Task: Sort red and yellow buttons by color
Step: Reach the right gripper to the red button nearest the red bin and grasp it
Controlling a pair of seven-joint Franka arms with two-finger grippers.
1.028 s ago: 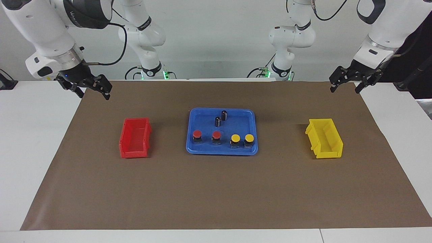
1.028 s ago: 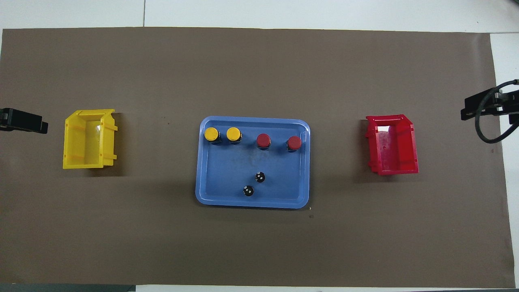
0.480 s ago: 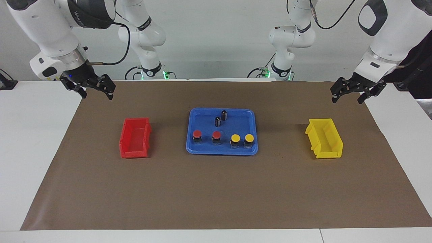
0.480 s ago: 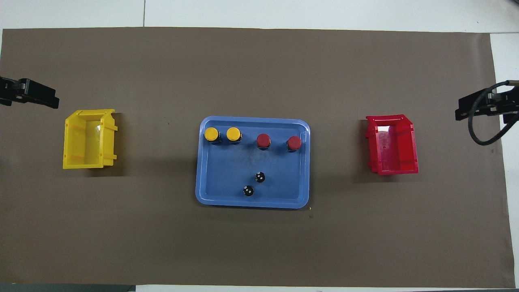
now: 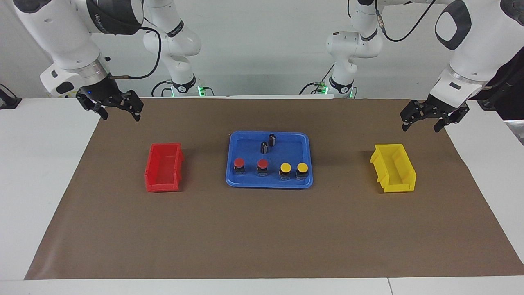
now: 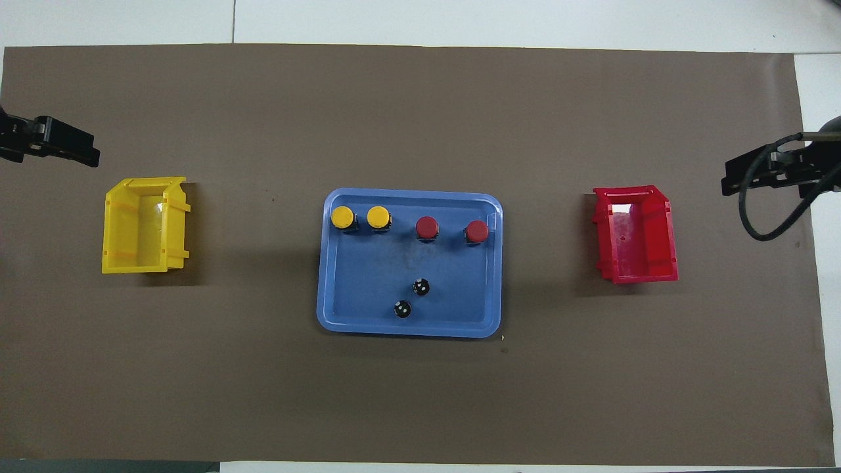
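Two red buttons (image 5: 238,164) (image 5: 262,164) and two yellow buttons (image 5: 285,168) (image 5: 302,168) stand in a row in the blue tray (image 5: 268,185), along its edge farthest from the robots. The overhead view shows the red caps (image 6: 427,226) (image 6: 477,230) toward the right arm's end and the yellow caps (image 6: 343,217) (image 6: 378,217) toward the left arm's end. My right gripper (image 5: 121,114) is open and empty in the air over the mat's edge by the red bin (image 5: 163,166). My left gripper (image 5: 420,125) is open and empty in the air over the mat by the yellow bin (image 5: 394,168).
Two small black cylinders (image 5: 272,139) (image 5: 264,147) stand in the tray, nearer to the robots than the buttons. The red bin (image 6: 634,233) and the yellow bin (image 6: 141,223) hold nothing. A brown mat (image 5: 262,237) covers the table.
Both grippers have moved a little inward over the mat, the right one toward its bin, and the left one has also moved along the mat's edge, away from its bin. The buttons, tray and bins have not moved.
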